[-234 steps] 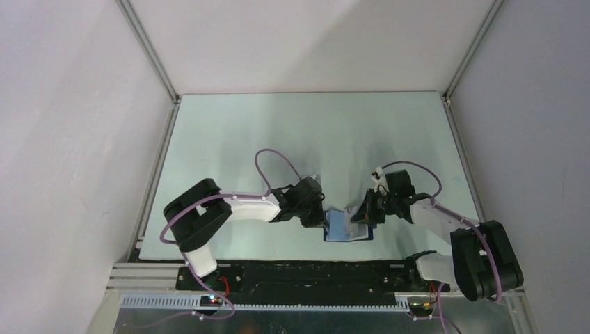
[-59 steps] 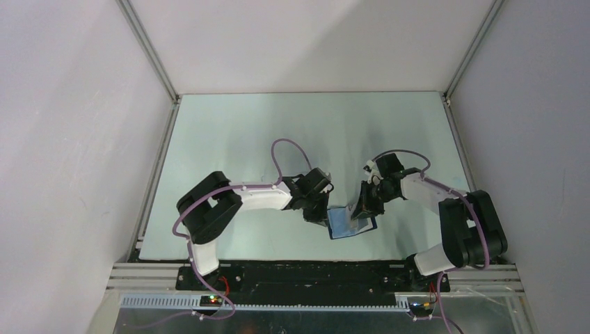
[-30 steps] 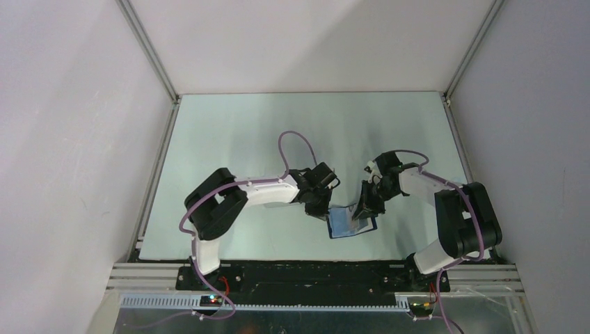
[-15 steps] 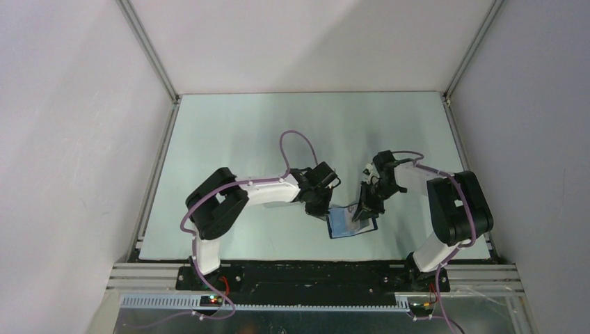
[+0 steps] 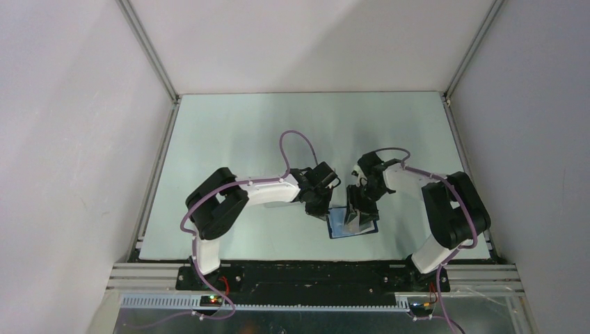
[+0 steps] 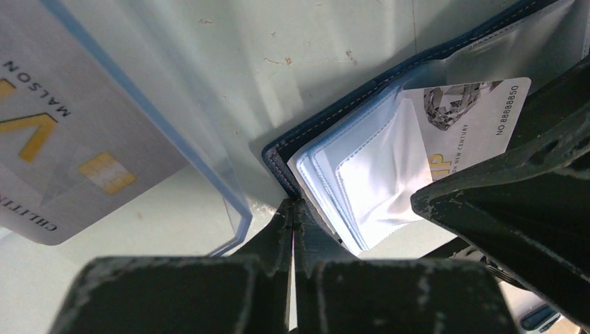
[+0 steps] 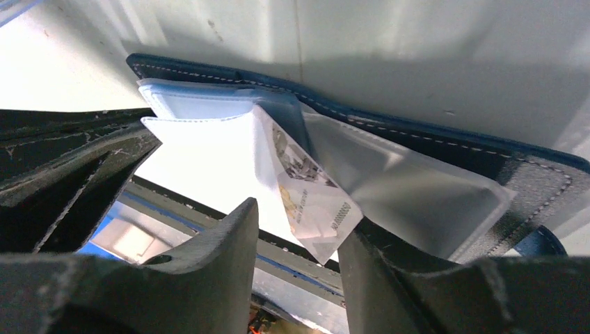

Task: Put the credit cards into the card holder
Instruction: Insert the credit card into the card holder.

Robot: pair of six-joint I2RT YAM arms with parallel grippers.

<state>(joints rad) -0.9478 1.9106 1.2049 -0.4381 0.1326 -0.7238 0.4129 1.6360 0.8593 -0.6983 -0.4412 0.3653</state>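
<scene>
The dark navy card holder (image 5: pixel 353 225) lies open near the table's front edge, its clear sleeves (image 6: pixel 369 181) fanned out. A pale credit card with a silver pattern (image 7: pixel 307 197) sticks partway out of one sleeve, also seen as the card (image 6: pixel 467 118). My right gripper (image 7: pixel 298 240) is open, the card's free corner loose between its fingers. My left gripper (image 6: pixel 292 207) is shut, its tips against the holder's navy edge (image 6: pixel 278 149); I see nothing between them. Another credit card with a gold chip (image 6: pixel 59 142) lies on the table to the left.
A clear, blue-edged plastic sheet (image 6: pixel 209 163) lies over the gold-chip card, close to my left fingers. Both arms crowd the card holder in the top view, the left gripper (image 5: pixel 321 207) and right gripper (image 5: pixel 360 209) on either side. The metal front rail (image 5: pixel 306 268) runs just in front.
My right gripper has opened and let go of the patterned card, which stays in the sleeve. Its wrist has swung left over the holder. The left arm has not moved.
</scene>
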